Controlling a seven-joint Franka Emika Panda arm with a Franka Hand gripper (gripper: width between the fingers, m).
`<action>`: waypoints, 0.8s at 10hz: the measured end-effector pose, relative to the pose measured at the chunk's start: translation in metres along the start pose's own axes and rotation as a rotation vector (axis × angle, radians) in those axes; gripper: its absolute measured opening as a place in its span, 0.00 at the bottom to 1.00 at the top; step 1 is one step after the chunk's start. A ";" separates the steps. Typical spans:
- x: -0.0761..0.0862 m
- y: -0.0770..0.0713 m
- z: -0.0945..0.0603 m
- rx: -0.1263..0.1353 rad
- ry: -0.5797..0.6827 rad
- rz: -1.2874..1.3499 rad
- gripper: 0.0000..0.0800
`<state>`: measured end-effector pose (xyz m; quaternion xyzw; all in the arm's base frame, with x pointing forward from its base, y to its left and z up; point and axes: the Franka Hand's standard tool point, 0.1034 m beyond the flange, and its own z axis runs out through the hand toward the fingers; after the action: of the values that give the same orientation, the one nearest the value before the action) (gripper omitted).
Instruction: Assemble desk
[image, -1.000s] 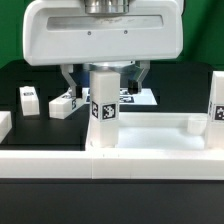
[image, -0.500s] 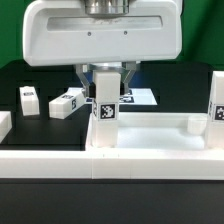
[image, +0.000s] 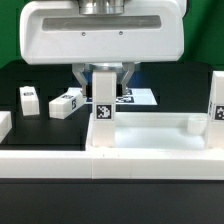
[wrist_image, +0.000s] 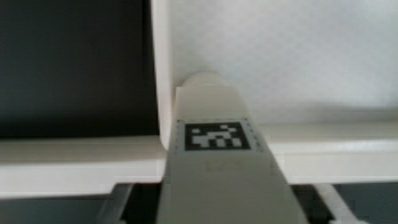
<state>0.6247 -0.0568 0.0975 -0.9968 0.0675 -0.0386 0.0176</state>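
The desk's white tabletop (image: 150, 138) lies rim-up at the front. A square white leg (image: 103, 105) with a black-and-white tag stands upright at the tabletop's corner on the exterior view's left. My gripper (image: 104, 86) hangs straight above it, shut on the leg's upper part, one finger on each side. In the wrist view the leg (wrist_image: 217, 140) runs down to the tabletop (wrist_image: 302, 60), and my gripper (wrist_image: 222, 205) holds it between the fingers (wrist_image: 125, 203). Another tagged leg (image: 217, 105) stands upright at the tabletop's far right end.
Two loose tagged legs (image: 28, 99) (image: 66, 103) lie on the black table at the exterior view's left, with a white piece (image: 4, 122) at the edge. The marker board (image: 142, 97) lies behind the gripper. A long white rail (image: 40, 165) runs across the front.
The fingers have closed in from wide apart to press on the upright leg. The leg has turned in its place and the tabletop has stayed where it was.
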 end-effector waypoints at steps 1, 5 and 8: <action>0.000 0.000 0.000 0.000 0.000 0.075 0.36; -0.003 0.004 -0.001 -0.019 -0.002 0.342 0.38; -0.004 0.005 -0.001 -0.022 -0.002 0.359 0.41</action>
<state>0.6204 -0.0613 0.0976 -0.9689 0.2447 -0.0332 0.0132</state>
